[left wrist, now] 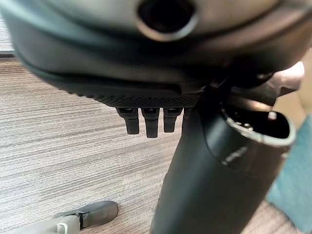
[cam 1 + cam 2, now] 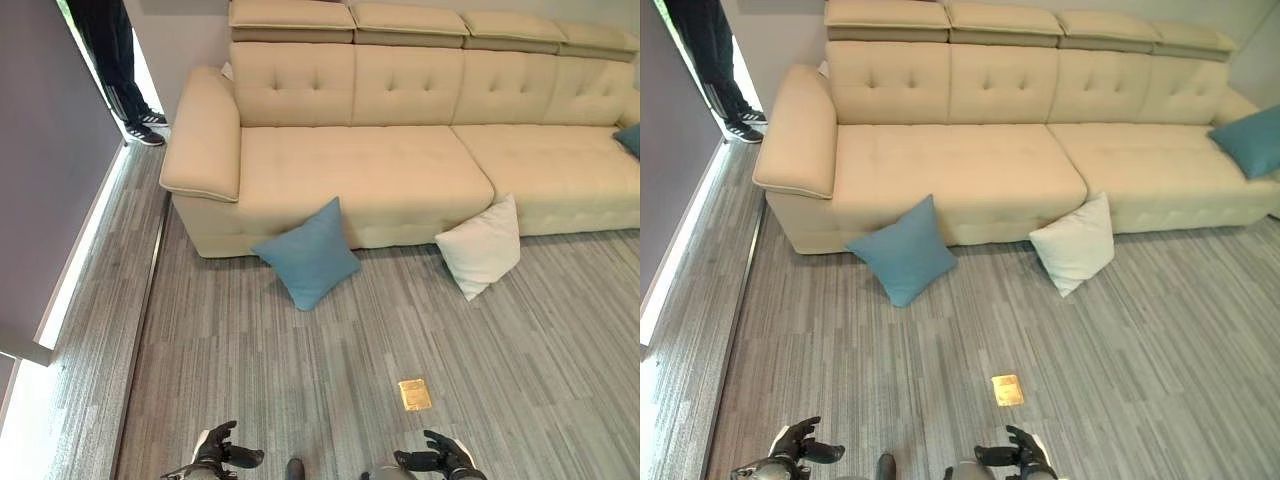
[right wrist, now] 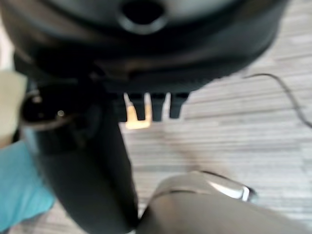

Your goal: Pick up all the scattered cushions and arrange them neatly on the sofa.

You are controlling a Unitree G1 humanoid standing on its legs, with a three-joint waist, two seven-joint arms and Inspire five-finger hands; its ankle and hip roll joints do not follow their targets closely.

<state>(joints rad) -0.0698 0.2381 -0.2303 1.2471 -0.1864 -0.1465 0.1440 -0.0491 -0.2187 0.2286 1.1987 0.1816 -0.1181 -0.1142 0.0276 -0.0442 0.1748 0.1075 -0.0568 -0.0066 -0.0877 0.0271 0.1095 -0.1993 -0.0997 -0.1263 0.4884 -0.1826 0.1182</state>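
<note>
Left hand: I see my left hand (image 2: 218,448) low at the near edge of the head views, fingers relaxed and spread, nothing in it. In its wrist view the fingers (image 1: 151,122) hang straight over bare floor.
Right hand: my right hand (image 2: 445,457) sits low on the other side, also loose and spread, holding nothing. Its wrist view shows the fingers (image 3: 141,106) straight, with floor past them.
Person: legs in dark trousers and dark shoes (image 2: 140,126) stand at the far left, beyond the sofa's arm.
Blue cushion: one blue cushion (image 2: 307,254) stands on a corner on the floor, leaning against the sofa front, near the left end.
White cushion: a white cushion (image 2: 482,246) leans the same way against the sofa front, further right, well apart from the blue one.
Second blue cushion: another blue cushion (image 2: 1252,140) already rests on the seat at the sofa's far right end.
Sofa: a long beige sofa (image 2: 400,160) with tufted seats and raised headrests runs across the far side.
Floor: grey striped carpet (image 2: 300,380); a small yellow tag (image 2: 414,394) lies flat on it, near my right hand.
Wall: a dark panel (image 2: 45,150) runs along the left, with a bright strip at its foot.
</note>
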